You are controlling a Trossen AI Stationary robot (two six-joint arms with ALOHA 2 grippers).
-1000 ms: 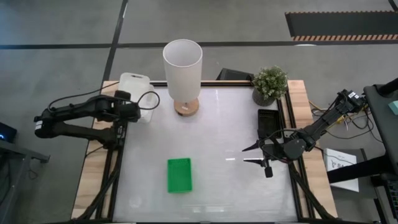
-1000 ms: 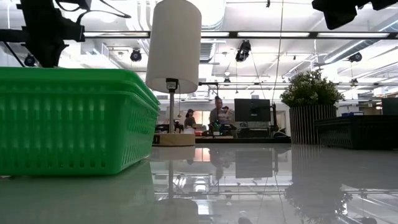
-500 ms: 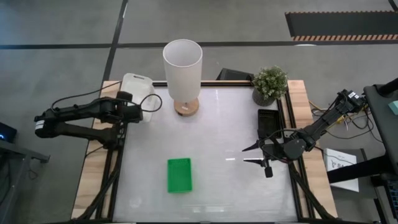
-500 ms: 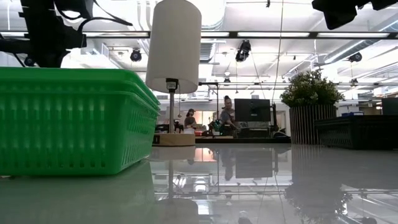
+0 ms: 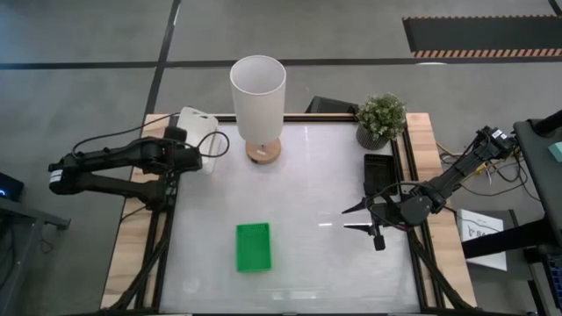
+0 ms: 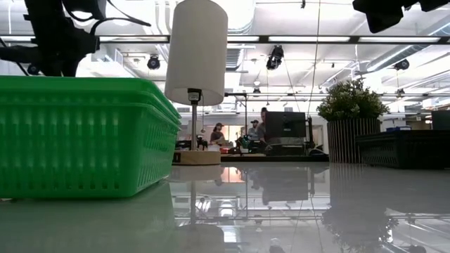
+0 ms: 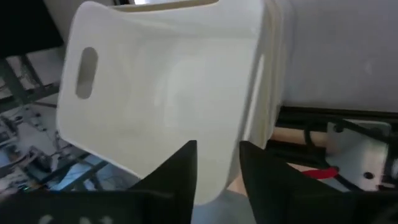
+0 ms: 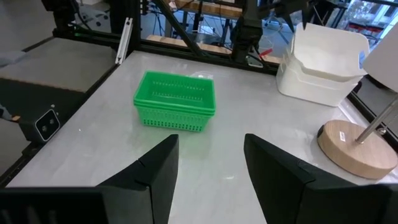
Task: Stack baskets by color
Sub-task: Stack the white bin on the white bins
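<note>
Two white baskets (image 8: pixel 323 56) sit nested at the table's far left corner, the upper one (image 5: pixel 197 123) tilted in the lower. My left gripper (image 7: pixel 217 165) is at the near side of that stack, slanting down. Its fingers are apart, with the upper basket's near wall (image 7: pixel 219 134) showing between them. A green basket (image 5: pixel 253 247) rests on its base near the table's front middle. A black basket (image 5: pixel 379 171) lies at the right edge. My right gripper (image 5: pixel 356 218) hovers open at the right, above the table, pointing toward the green basket (image 8: pixel 175 101). My left gripper has one finger (image 7: pixel 177 171) on either side of the upper white basket's near wall (image 7: pixel 219 134), coming at it slanting down from the near left. Whether the fingers touch the wall I cannot tell.
A tall white lamp (image 5: pixel 258 96) on a round wooden base stands at the far middle. A small potted plant (image 5: pixel 381 118) stands at the far right corner. Bare tabletop (image 5: pixel 316 202) lies between the green basket and the lamp. People show in the room beyond in the low view.
The upper white basket has shifted a little toward the table's right and turned slightly on the stack. My left gripper has tipped a little with it. My right arm has kept still.
</note>
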